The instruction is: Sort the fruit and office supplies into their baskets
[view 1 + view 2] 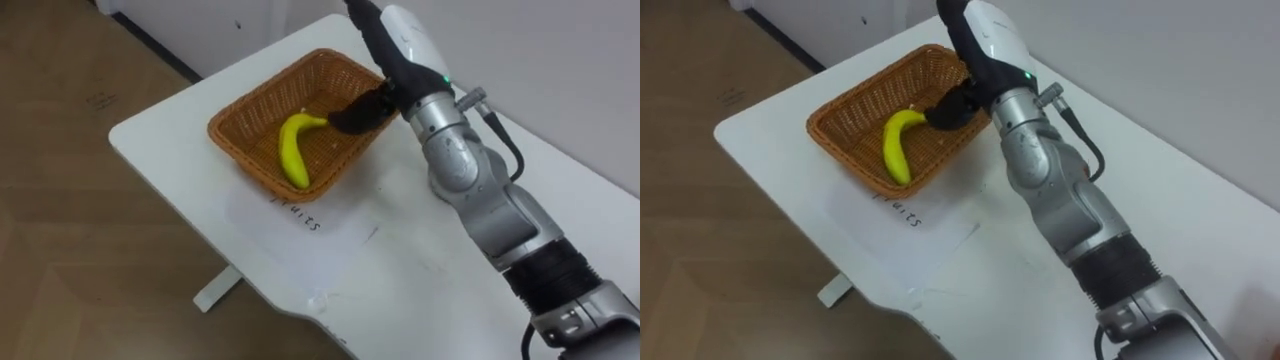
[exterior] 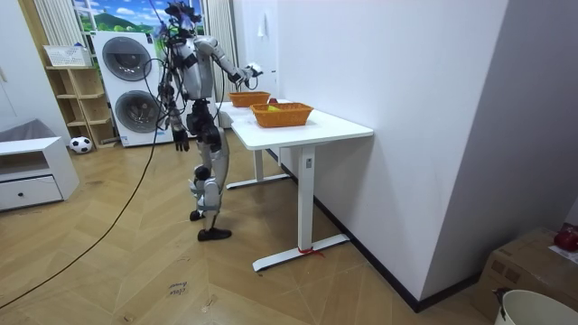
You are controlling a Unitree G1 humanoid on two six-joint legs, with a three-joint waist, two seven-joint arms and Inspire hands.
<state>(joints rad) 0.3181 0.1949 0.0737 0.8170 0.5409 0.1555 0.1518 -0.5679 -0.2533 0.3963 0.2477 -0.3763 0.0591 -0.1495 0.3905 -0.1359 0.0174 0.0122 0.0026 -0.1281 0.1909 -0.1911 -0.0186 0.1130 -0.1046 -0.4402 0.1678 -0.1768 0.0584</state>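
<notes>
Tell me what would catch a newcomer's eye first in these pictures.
The bright yellow banana lies in a brown woven wicker basket near a corner of the white table. The robot's silver right arm stretches across the table, with its dark right hand over the basket's far side, beside one end of the banana. In the room view its left hand hangs at its side.

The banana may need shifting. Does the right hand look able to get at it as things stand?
Probably yes: the right hand is over the basket, right beside the banana at its stem end, with nothing between them.
</notes>
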